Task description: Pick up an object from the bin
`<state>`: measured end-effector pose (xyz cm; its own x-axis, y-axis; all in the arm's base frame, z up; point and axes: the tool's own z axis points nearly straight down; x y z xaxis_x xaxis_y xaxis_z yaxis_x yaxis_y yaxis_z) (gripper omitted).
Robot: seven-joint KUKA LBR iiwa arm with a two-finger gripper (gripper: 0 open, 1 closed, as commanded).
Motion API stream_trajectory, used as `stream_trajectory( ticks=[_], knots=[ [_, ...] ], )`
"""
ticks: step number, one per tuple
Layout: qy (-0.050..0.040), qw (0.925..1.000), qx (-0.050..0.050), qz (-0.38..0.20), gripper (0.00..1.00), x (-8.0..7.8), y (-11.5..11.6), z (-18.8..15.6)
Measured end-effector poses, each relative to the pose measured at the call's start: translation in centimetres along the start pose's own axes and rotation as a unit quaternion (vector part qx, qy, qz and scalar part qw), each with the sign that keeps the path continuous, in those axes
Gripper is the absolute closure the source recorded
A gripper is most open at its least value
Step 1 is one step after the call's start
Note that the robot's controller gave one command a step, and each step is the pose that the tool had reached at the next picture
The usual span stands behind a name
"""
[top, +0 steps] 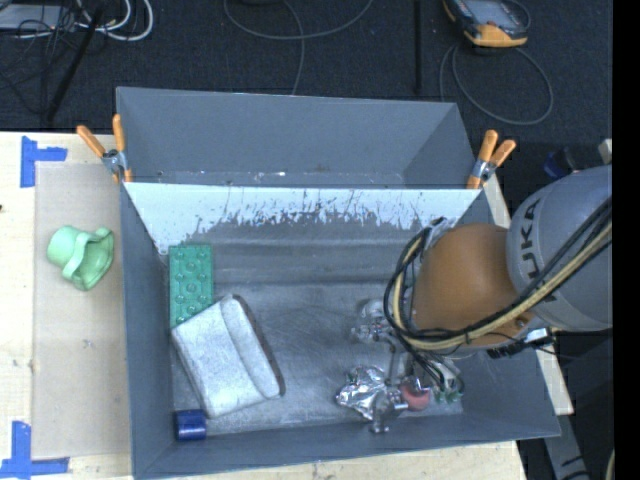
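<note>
**Arm parked over the foil wad, near-right corner**

Crumpled silver foil (358, 396) sits in the bin's (300, 148) near-right corner. The gripper (398, 388) is down just beside it, probably since it's the handiest target. Can't tell if the grip is open or closed. Green studded brick (190, 283), folded grey cloth (225, 358) and small blue piece (190, 425) lie well left.

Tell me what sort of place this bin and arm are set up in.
Probably a robotics lab's grasping test station: a robot arm reaches into a grey metal bin of odd items like a green studded block and crumpled foil, with cables strewn on the dark floor behind.
</note>
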<state>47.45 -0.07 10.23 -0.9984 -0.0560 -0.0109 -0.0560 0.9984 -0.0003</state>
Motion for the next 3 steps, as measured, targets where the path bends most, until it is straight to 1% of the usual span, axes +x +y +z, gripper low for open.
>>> stream_trajectory(
  ticks=[1,2,3],
  knots=[
    [0.0027,0.9998,0.000,0.019,0.00,-0.1,-0.2,0.2],
    [-0.0073,0.9923,0.000,0.123,0.00,-0.7,-0.1,2.9],
    [-0.0067,0.9859,0.001,0.167,0.00,-0.4,-0.3,2.9]
  ],
)
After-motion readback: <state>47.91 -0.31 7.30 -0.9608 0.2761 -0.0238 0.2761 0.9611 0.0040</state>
